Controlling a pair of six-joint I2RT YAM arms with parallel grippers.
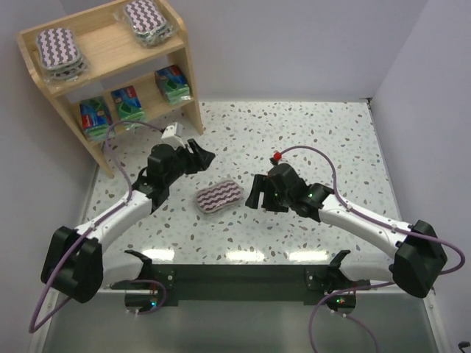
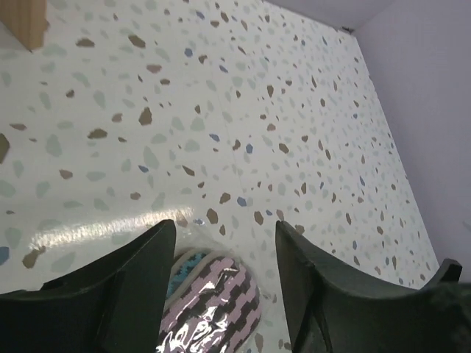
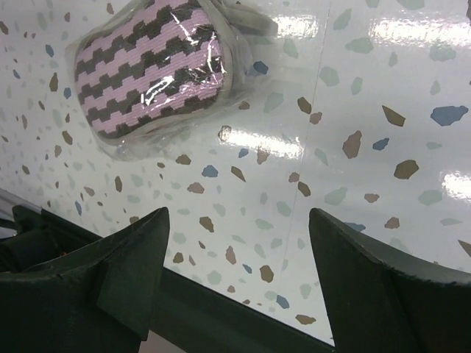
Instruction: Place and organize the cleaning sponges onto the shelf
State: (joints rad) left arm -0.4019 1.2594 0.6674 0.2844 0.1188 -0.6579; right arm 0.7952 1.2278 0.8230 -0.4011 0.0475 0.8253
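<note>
One zigzag pack (image 1: pixel 218 195) lies centrally on the tabletop (image 1: pixel 316 140), nearer the near edge. Your left fingers (image 2: pixel 125 294) and right fingers (image 3: pixel 383 287) stand open, empty. Risk: slick wrap may slip from a shallow pinch before reaching the far-left-corner shelf (image 1: pixel 103 45).

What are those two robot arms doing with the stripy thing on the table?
They are tidying sponges onto the wooden shelf. Two zigzag packs lie on its top board, and three green packs sit on the tier below. One loose zigzag pack lies on the table between the left gripper and the right gripper. Both are open, holding nothing.
</note>
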